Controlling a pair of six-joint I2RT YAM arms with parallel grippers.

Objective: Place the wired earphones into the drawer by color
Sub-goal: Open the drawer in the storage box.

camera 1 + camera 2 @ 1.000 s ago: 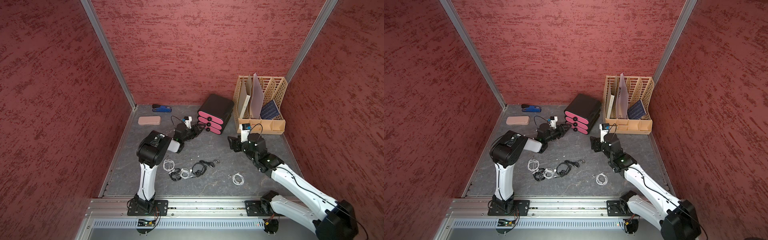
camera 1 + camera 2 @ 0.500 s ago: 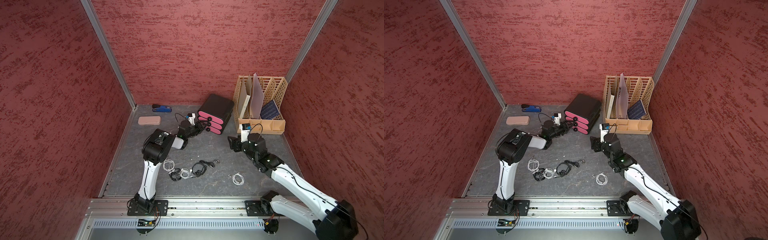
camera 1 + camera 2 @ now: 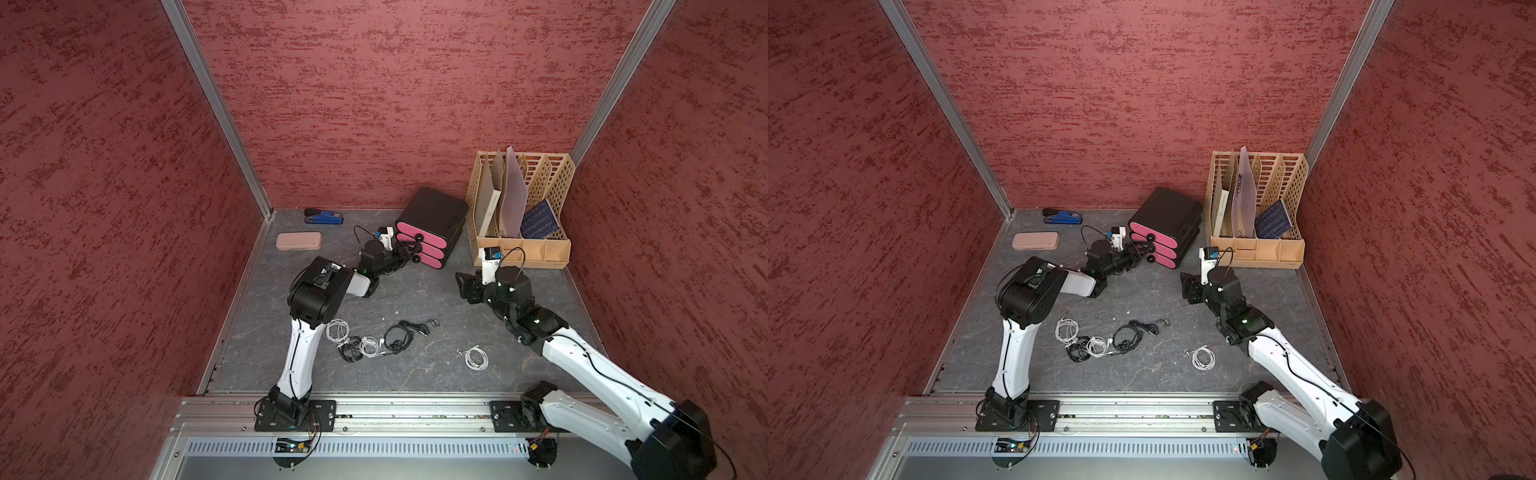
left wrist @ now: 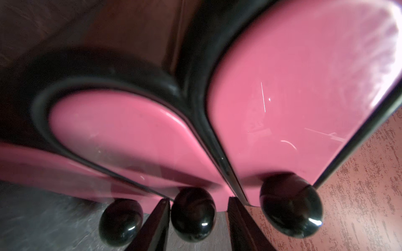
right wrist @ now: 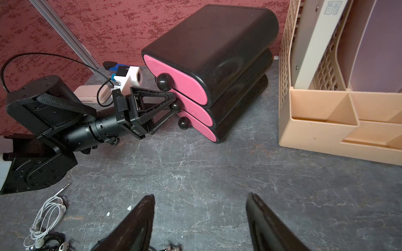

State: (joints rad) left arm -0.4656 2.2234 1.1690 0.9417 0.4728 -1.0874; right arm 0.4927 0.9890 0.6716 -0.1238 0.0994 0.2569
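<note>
The left gripper (image 3: 1139, 252) is positioned at the pink fronts of the drawer unit (image 3: 1169, 214), far centre. The right gripper (image 3: 1187, 288) hangs near-right of it, apart. White and black wired earphones (image 3: 1096, 346) lie on the near bench (image 3: 1154, 374).

— Is the left pincer (image 4: 199, 201) tight on the middle knob (image 4: 193, 219)?
— Not yet; it's still closing. Its fingers (image 4: 155, 226) show at the bottom of the left wrist view, and the drawer (image 4: 293, 97) fronts are clear there.
— What lies inside the drawer?
— Hidden; every front is closed.
— And the earphones (image 3: 370, 345)?
— In both top views the tangled heap is too small to count. The right wrist view cuts it off, along with the right pincer (image 5: 200, 195) and the file rack (image 5: 326, 130).
</note>
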